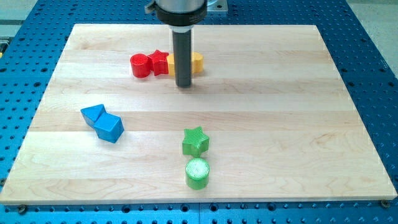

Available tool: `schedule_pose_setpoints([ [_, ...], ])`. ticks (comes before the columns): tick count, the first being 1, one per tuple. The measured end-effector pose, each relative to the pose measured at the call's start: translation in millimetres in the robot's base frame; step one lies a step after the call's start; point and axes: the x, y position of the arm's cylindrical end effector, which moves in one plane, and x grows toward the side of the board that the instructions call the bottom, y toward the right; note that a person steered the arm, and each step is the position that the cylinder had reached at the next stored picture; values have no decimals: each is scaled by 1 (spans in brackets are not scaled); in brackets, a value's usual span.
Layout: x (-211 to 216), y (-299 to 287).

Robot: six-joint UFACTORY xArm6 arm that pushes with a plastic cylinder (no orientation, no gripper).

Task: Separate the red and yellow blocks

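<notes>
A red cylinder (140,65) and a red star (159,61) sit side by side at the board's upper middle. Two yellow blocks lie just right of the star, partly hidden behind my rod. My tip (183,84) rests on the board just in front of the yellow blocks, slightly toward the view's bottom. The row of four blocks looks touching.
Two blue blocks (102,122) lie together at the left middle. A green star (196,141) sits above a green cylinder (198,173) near the bottom middle. The wooden board (298,124) lies on a blue perforated table.
</notes>
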Motion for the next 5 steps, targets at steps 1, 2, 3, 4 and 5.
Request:
schedule_pose_setpoints([
  [1,0,-16],
  [2,0,-17],
  [3,0,-26],
  [4,-21,-34],
  [5,-37,-36],
])
